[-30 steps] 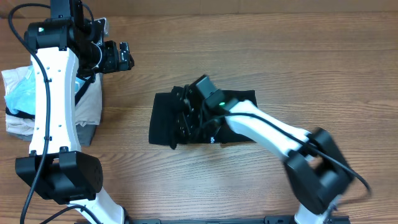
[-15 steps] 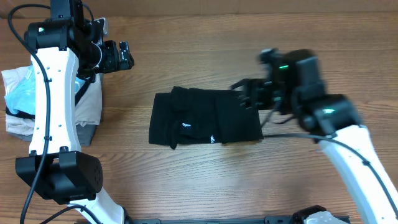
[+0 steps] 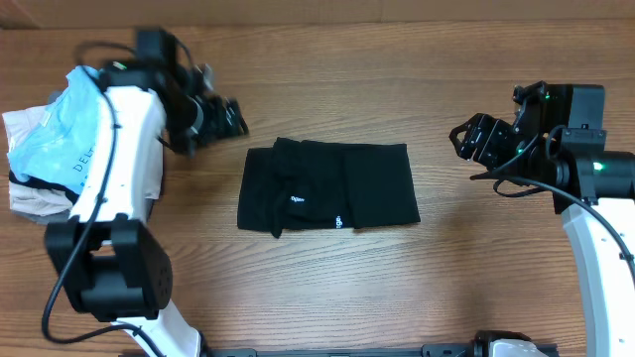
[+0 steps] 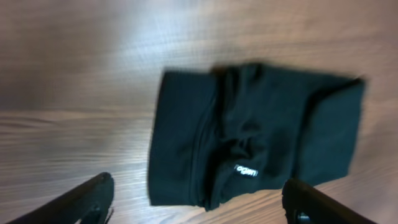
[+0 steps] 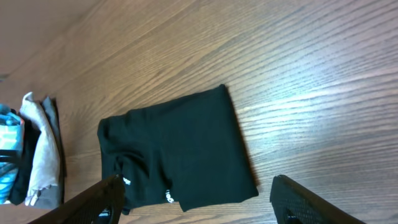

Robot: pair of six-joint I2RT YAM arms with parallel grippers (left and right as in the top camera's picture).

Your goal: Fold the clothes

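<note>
Black-fingered, item one: my left gripper [image 4: 198, 186]. Its jaws are spread wide with nothing between them. On the overhead view I place it at about 10 o'clock from the shirt, near that corner but apart from the cloth. Its wrist camera looks down on the shirt from above.

Item two: my right gripper [image 5: 197, 183]. Its jaws are likewise spread and empty. On the overhead view it sits at 3 o'clock from the shirt, apart from that edge, with bare table between them.

Item three: black shirt [image 3: 347, 188]. It is folded into a rough rectangle and lies flat at mid-table, its long side running 9 to 3 o'clock. The 9 o'clock half is bunched in thicker, creased layers and the 3 o'clock half is smooth. A small white label [image 3: 295, 198] shows on the bunched half, toward 7 o'clock, and a speck of white print [image 3: 337, 222] sits by the 6 o'clock edge.

Item four: a garment pile lies at the table's 9 o'clock edge. A light-blue shirt [image 3: 50, 139] with white lettering is on top, with white and grey folded pieces [image 3: 25, 198] beneath. My white left arm partly crosses it.

Item five: wood-grain table [image 3: 397, 79], under all of the above.
</note>
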